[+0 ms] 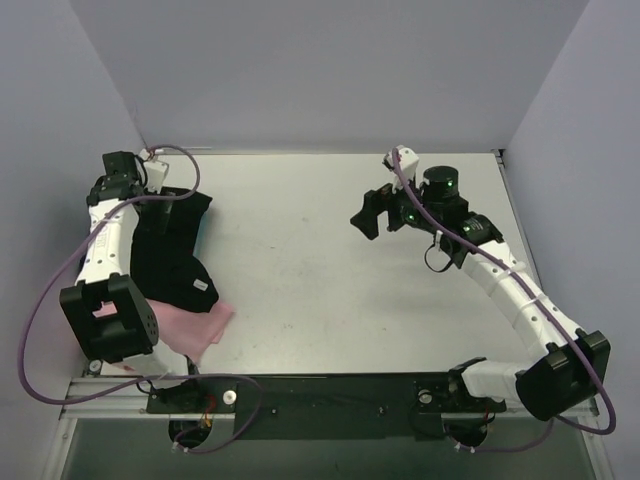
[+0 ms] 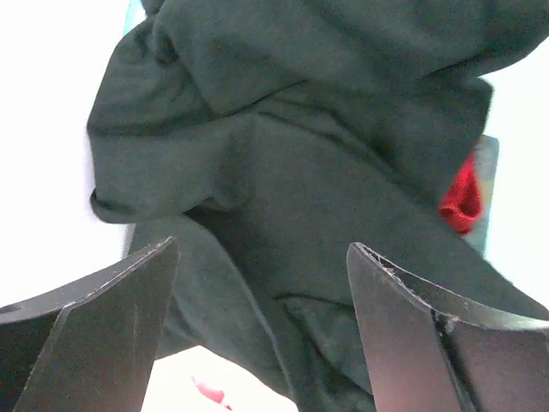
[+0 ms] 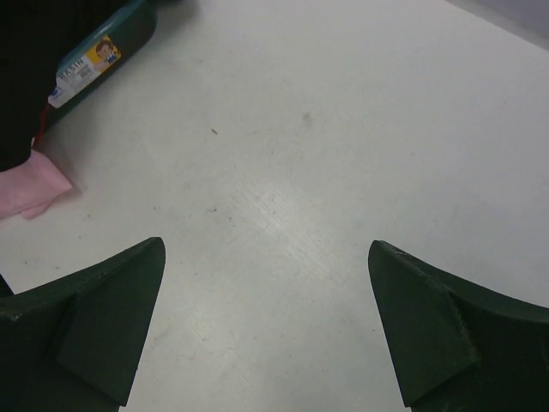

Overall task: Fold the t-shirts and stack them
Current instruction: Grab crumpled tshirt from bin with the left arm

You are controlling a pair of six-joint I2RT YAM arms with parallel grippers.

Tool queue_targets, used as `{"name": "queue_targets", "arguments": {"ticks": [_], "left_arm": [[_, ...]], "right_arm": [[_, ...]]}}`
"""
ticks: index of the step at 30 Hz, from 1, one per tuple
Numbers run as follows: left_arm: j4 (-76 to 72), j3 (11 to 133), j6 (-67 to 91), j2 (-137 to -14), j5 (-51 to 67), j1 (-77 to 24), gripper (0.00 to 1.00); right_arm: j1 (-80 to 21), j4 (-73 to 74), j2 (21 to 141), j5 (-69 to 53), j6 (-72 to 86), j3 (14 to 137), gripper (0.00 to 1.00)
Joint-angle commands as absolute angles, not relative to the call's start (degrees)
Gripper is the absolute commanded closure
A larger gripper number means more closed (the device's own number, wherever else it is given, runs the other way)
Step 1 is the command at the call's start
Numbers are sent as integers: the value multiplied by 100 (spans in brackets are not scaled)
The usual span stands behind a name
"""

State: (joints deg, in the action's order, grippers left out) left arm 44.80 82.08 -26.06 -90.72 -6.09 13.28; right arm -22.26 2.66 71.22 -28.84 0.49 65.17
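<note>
Status: left end effector (image 2: 257,249) open above black shirt (image 2: 343,129); right end effector (image 3: 266,245) open. I'd pinch one layer only.

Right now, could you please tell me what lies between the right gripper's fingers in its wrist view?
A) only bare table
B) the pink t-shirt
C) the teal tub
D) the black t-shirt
A: the right gripper is open with only the white table between its fingers, while the pink t-shirt and the tub sit at the left edge of that view.
</note>
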Motion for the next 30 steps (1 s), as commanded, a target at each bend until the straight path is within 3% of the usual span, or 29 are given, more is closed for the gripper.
{"name": "queue_targets", "arguments": {"ticks": [1, 11, 13, 15, 16, 18, 22, 25, 30], "left_arm": [[3869, 8095, -2944, -9367, -1152, 1617, 7], [3875, 9349, -2865, -11256, -1432, 1705, 10], [4051, 9648, -2891, -11590, -1616, 1705, 15], [4122, 9782, -2936, -11724, -1713, 1714, 29], [4122, 9782, -2936, -11698, -1714, 1705, 59], [4096, 9712, -2909, -11462, -1644, 1705, 100], [4174, 9711, -3067, -10750, -1494, 1688, 100], [4412, 10376, -3129, -10100, -1206, 1679, 100], [4745, 11932, -3059, -9458, 908, 1661, 100]], "right_arm": [[-2557, 615, 7268, -2524, -368, 6750, 0], [-3058, 949, 7488, -2259, -738, 7058, 0], [-3102, 958, 7480, -2259, -773, 7032, 0], [-3129, 958, 7445, -2215, -826, 6979, 0], [-3146, 958, 7436, -2189, -835, 6970, 0], [-3164, 975, 7444, -2153, -870, 6961, 0], [-3190, 949, 7523, -2162, -896, 7040, 0], [-3225, 975, 7646, -2259, -923, 7224, 0], [-3348, 844, 7813, -2390, -827, 7654, 0]]}}
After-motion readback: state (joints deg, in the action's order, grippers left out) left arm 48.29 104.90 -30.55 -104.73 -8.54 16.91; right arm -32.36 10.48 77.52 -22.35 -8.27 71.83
